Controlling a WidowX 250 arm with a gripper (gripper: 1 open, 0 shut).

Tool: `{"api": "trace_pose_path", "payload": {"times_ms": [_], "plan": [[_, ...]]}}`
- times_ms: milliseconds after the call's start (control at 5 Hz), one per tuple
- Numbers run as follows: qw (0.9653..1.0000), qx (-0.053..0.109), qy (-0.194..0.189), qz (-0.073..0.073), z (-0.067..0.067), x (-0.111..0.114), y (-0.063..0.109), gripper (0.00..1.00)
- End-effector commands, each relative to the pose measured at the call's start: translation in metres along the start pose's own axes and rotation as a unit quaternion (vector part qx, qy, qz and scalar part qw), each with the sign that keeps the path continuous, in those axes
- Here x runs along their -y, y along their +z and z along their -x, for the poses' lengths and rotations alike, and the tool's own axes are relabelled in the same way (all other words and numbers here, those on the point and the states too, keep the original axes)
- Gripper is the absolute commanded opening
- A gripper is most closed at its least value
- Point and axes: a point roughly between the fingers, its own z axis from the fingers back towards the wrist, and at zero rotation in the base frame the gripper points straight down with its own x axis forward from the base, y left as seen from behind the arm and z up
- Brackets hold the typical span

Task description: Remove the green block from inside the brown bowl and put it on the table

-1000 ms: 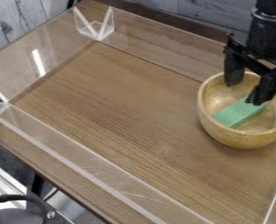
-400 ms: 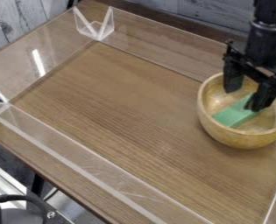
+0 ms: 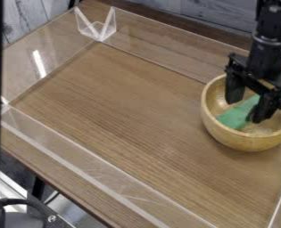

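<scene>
Although the gripper (image 3: 253,98) sits low over the bowl (image 3: 246,115) at the right edge of the frame, you have nothing in hand: the two dark fingers stand spread as wide as they appear to go, and no part of them is seen closed on anything.

The green block (image 3: 238,114) lies inside the bowl, on its floor, slightly left of the bowl's centre and partly hidden behind the fingers. It appears to run on a slant from lower left to upper right. One finger hangs above and to the left of it, the other to its right, so the block lies roughly between and below the fingertips. Whether either fingertip touches the block or the bowl's wall cannot be told from this view.

Judging by its look, the block is small, flat, rigid and light. It should not deform under a firm pinch, but its smooth faces may slip, and a flat piece on a curved floor may tilt or skate if pushed from one side. Take hold of it across its narrow width, near the middle of its length.

The bowl looks thick-walled and wooden; a finger catching its rim could drag it across the table (image 3: 119,98). The table's open brown surface spreads to the left.
</scene>
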Motion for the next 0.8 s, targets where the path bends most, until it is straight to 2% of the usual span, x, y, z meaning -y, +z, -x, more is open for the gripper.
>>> {"api": "trace_pose_path", "payload": {"times_ms": [0,600], "plan": [[0.9994,0.033,0.004,-0.004,-0.013,-0.005,0.012,1.0],[0.9993,0.033,0.014,0.0,-0.018,-0.013,-0.007,1.0]]}}
